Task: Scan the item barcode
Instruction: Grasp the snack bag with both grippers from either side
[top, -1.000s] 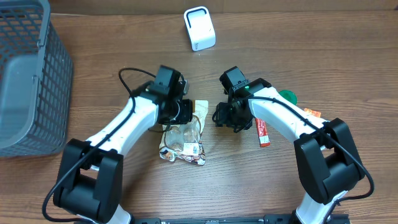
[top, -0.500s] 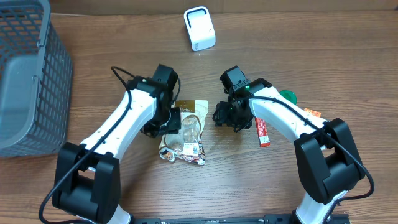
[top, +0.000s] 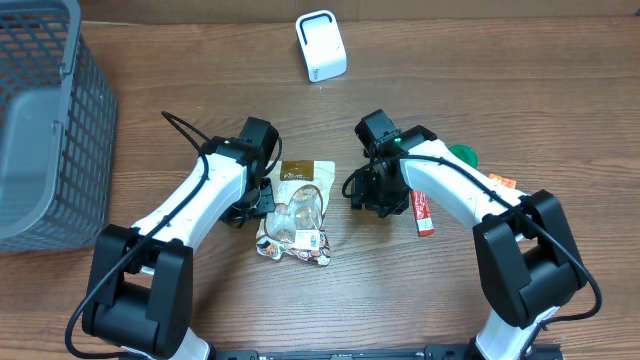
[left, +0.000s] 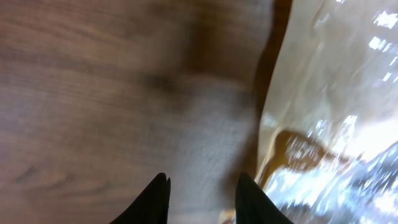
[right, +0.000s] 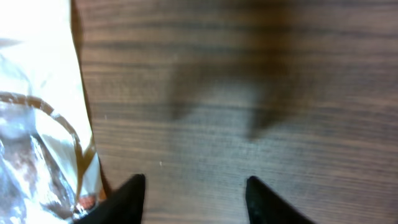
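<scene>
Left gripper (top: 252, 204) sits just beside the bag's (top: 297, 215) left edge, fingers apart, only bare table (top: 420, 300) between them. Right gripper (top: 372, 192) is also apart and empty, farther off to the bag's right. I see the bag at frame centre, long axis up-down, scanner (top: 321, 46) above; left is nearer.

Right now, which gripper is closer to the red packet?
Right. The right gripper is just beside the red packet; the left gripper is beyond the snack bag, on its far side.
</scene>
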